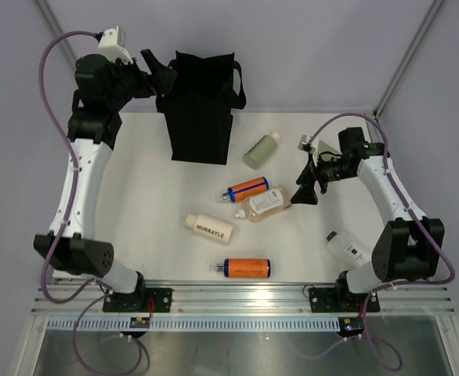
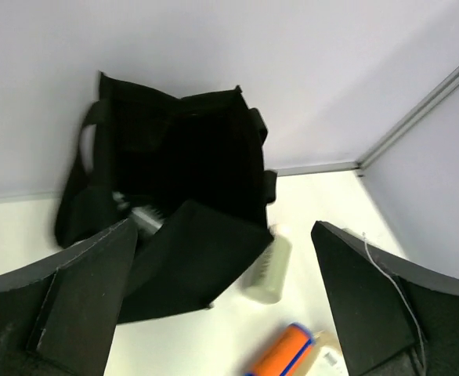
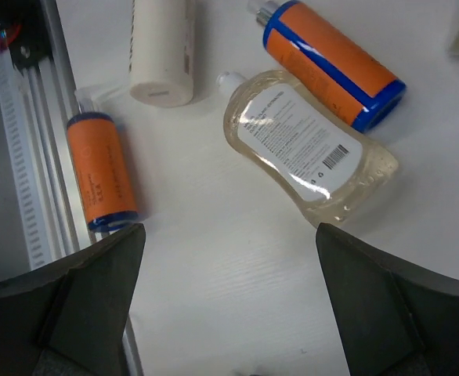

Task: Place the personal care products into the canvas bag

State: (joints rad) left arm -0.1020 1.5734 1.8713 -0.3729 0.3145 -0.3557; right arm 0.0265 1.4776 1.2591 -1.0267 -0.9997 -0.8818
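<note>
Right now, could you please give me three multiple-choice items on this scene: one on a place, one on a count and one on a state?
1. Where does the white bottle lie?
A. in the bag
B. beside the right arm
C. under the left arm

2. How many orange bottles lie on the table?
A. one
B. two
C. four

3. How is the right gripper?
A. shut on the amber bottle
B. shut on a bag handle
C. open and empty

Answers:
1 B: it lies on the table close to that arm's lower link.
2 B: one lies by the amber bottle, the other near the front rail.
3 C: the right wrist view shows its fingers wide apart with nothing between them.
</note>
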